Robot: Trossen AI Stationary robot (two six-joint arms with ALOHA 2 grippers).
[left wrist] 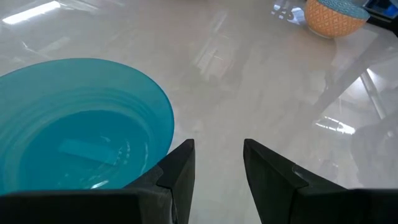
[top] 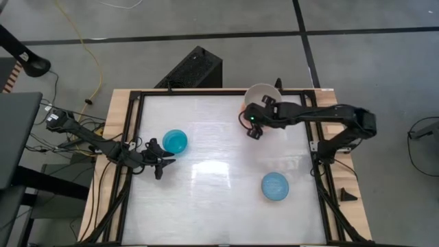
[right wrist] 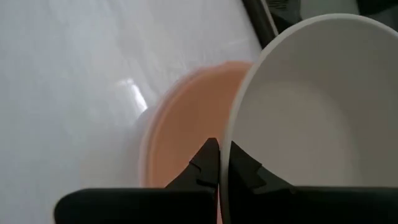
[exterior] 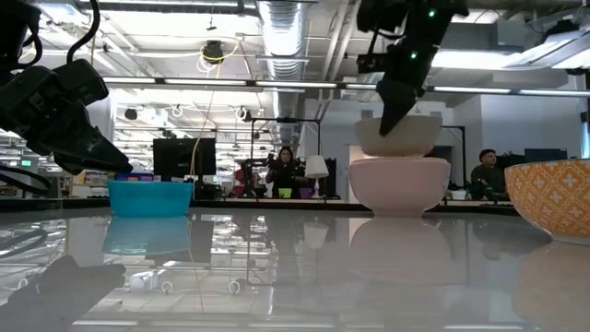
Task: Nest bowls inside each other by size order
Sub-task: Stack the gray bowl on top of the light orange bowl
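My right gripper [top: 252, 130] is shut on a pale grey-white bowl [top: 264, 96] at the table's far right. It holds this bowl over a larger pink bowl [exterior: 398, 184], which is salmon inside [right wrist: 180, 118] and stands on its base. The small teal bowl [top: 175, 140] stands at the left. My left gripper [left wrist: 217, 168] is open and empty beside its near rim, not touching. A bowl that is light blue inside [top: 276, 185] and orange-patterned outside [exterior: 553, 198] stands at the near right. My right gripper pinches the grey-white bowl's rim [right wrist: 226, 134] on its near-left side, with one finger inside the bowl and one outside. The fingers [exterior: 387, 115] point down from above. The bowl's base [exterior: 398, 152] is level with the pink bowl's rim; whether they touch, I cannot tell.
The glossy white table top [top: 219, 158] is framed by a black rail and wooden edges. A black box [top: 192, 68] lies beyond the far edge. People sit in the room behind the table [exterior: 281, 171]. Open table surface lies between the teal and blue bowls.
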